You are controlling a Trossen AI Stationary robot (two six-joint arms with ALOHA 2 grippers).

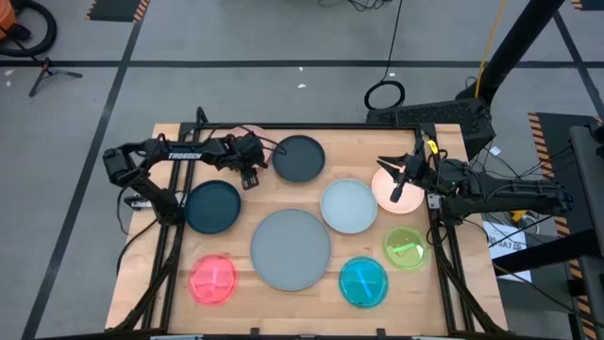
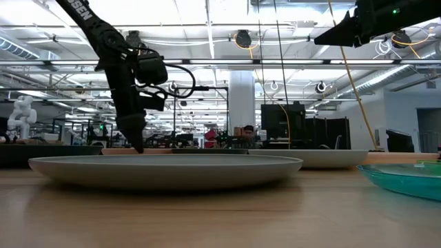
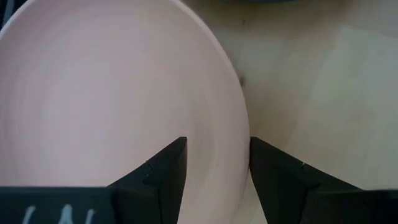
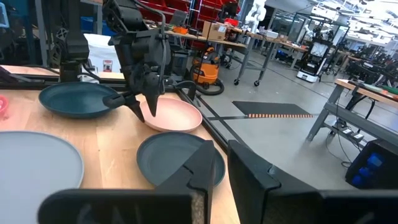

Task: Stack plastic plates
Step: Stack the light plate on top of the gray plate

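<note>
My left gripper (image 1: 247,157) points down, open, at the far left of the table. Its fingers (image 3: 163,169) straddle the rim of a peach-pink plate (image 3: 93,93), mostly hidden under the gripper in the high view (image 1: 253,131). My right gripper (image 1: 397,194) hovers shut, raised above the second peach-pink plate (image 1: 382,176). Flat on the table lie two dark teal plates (image 1: 299,158) (image 1: 212,206), the large grey plate (image 1: 291,248), the pale blue plate (image 1: 349,205), and the small red (image 1: 213,280), cyan (image 1: 363,281) and green (image 1: 406,247) plates. My left gripper comes from above, pointing down, with the pink plate's rim (image 3: 233,143) between its open fingers: one finger over the plate's inside, the other outside it. Whether the pads touch the rim I cannot tell. The plate lies flat on the table.
A black frame (image 1: 283,126) runs round the wooden table. Bare wood shows between the plates in the middle and along the near edge. Beyond the table the room holds benches, a vacuum cleaner (image 4: 205,71) and other robots.
</note>
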